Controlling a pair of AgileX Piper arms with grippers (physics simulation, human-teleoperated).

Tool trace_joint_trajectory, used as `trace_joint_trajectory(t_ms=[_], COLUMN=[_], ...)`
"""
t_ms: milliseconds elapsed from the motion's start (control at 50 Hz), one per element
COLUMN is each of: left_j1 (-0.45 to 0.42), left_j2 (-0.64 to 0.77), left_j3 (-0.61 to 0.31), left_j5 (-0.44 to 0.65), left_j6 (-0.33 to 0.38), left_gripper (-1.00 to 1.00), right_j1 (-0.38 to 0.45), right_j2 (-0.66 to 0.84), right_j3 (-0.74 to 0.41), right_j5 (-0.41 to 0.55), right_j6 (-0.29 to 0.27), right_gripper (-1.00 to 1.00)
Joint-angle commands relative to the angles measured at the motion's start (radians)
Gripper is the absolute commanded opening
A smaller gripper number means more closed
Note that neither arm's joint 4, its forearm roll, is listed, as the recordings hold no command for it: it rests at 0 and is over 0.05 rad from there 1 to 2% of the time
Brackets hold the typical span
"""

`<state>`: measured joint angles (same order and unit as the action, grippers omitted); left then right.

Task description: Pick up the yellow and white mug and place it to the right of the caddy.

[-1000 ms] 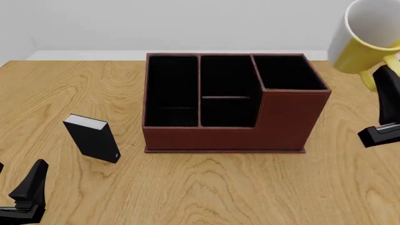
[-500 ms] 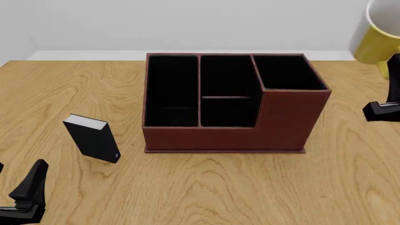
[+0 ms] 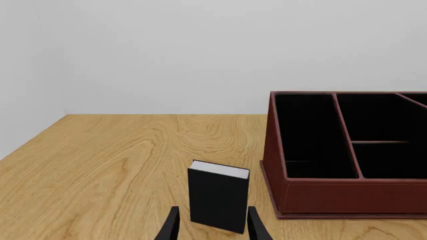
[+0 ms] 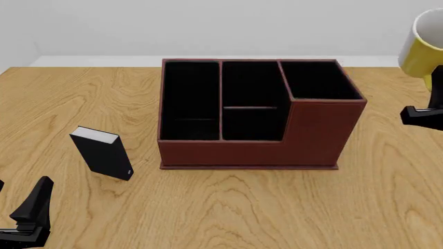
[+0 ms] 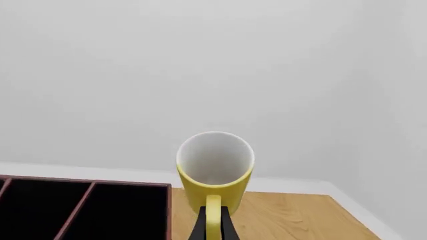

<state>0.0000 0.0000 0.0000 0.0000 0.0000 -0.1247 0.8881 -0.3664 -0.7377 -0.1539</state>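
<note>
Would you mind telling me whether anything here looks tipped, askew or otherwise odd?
Only the mug stands out: the right claw holds it by its handle in the air, tilted, right of the caddy. The small black box stands upright, turned at an angle to the caddy.

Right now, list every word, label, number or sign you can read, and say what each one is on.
No readable text anywhere.
small black box: one tiny pale dot low on its side, too small to read.
caddy: unmarked.
yellow and white mug: unmarked.
</note>
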Motion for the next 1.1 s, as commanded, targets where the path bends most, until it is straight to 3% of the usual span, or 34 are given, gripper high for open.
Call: trace_joint_trajectory(t_ms=[20,500,900,1100], left_j1=[0.0,0.0,0.0,0.0], left_j2=[0.0,0.0,0.0,0.0], left_j3=[0.0,0.0,0.0,0.0], left_j5=[0.0,0.0,0.0,0.0], left_j6=[0.0,0.0,0.0,0.0], left_gripper=[1.0,1.0,1.0,1.0], right_j1=[-0.044,-0.063,-0.066,-0.054], right_j2=[0.128,0.429,0.546,0.572], right_j3=[0.023,0.108,0.134,0.134], right_j5=[-0.112,-0.379,-0.477,-0.481], right_j6=[0.01,0.002,0.008,0.002], right_gripper=[-1.0,-1.0,-1.0,-1.0])
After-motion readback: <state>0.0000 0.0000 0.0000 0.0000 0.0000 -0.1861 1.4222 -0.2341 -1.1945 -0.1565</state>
